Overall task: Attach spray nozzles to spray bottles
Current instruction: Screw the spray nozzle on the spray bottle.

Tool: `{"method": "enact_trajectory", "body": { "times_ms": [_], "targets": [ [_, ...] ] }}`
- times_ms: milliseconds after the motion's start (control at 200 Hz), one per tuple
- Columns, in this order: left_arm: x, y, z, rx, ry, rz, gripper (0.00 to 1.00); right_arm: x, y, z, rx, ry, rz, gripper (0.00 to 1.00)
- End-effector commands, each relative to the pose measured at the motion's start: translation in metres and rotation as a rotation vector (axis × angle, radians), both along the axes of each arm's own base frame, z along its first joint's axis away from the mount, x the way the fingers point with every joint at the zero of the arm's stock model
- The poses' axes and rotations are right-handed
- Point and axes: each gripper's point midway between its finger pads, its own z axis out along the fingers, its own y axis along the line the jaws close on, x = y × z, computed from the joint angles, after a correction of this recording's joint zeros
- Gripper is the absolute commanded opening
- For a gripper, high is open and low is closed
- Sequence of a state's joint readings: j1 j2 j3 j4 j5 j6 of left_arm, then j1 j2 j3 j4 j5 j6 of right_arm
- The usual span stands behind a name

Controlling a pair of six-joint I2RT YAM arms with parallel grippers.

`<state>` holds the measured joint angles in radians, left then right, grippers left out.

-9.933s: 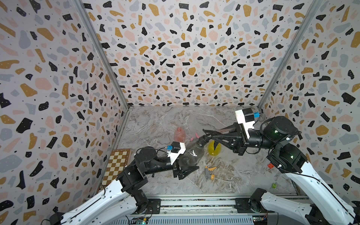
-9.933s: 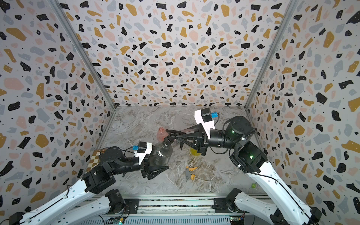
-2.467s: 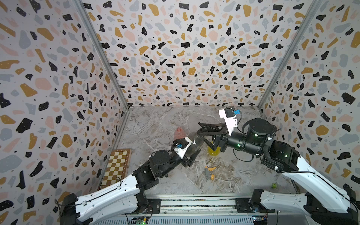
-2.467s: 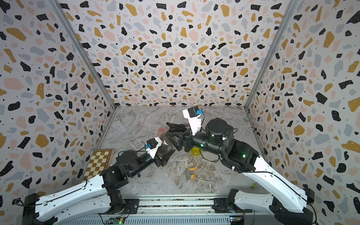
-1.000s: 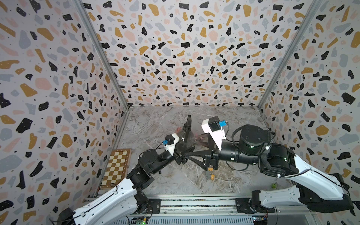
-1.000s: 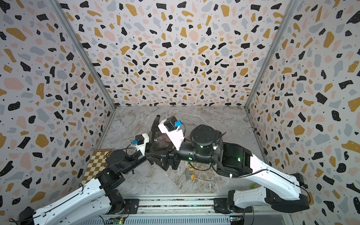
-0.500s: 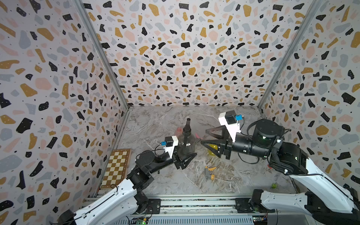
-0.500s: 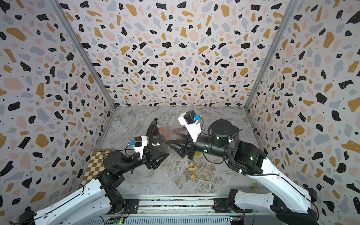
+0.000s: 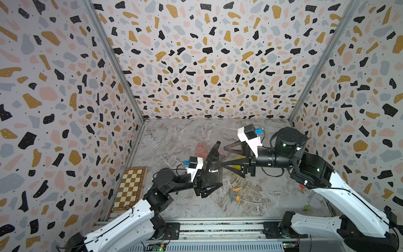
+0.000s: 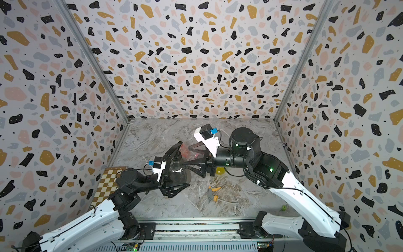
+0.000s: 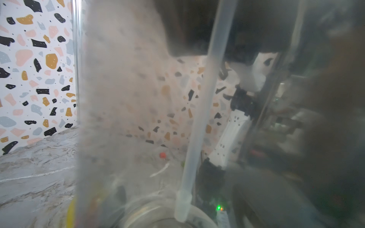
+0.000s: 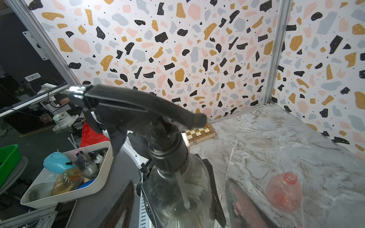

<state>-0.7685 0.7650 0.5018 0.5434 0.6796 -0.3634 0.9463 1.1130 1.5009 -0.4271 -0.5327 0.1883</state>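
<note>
Tabletop point(image 9: 174, 135), grey bottle point(image 9: 213, 169) in left end effector point(image 9: 214, 182)

We look through the smoky bottle point(image 11: 122, 118) filling our view, a pale dip tube point(image 11: 199, 118) slanting inside, marble worktop point(image 11: 35, 177) and speckled wall point(image 11: 35, 59) beyond.

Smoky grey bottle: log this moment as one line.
left gripper: shut on grey bottle, upright | black nozzle: on its neck | right gripper: open, empty, beside nozzle | pink bottle: no nozzle
</note>
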Motion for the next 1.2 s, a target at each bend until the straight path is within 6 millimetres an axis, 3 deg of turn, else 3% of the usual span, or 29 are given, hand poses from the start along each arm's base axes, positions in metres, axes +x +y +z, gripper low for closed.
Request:
{"method": "enact_trajectory", "body": {
  "times_ms": [0, 771, 1196],
  "targets": [
    [-0.009, 0.002, 0.026, -0.056, -0.059, -0.047, 0.00, -0.012, -0.001, 0.027, 0.068, -0.060, 0.064, 0.74],
    [-0.005, 0.000, 0.019, -0.005, -0.068, -0.028, 0.00, -0.006, 0.015, 0.022, 0.061, -0.026, 0.085, 0.59],
    [-0.004, 0.001, 0.021, -0.004, -0.071, -0.014, 0.00, -0.005, 0.017, 0.011, 0.042, 0.000, 0.081, 0.40]
  ]
}}
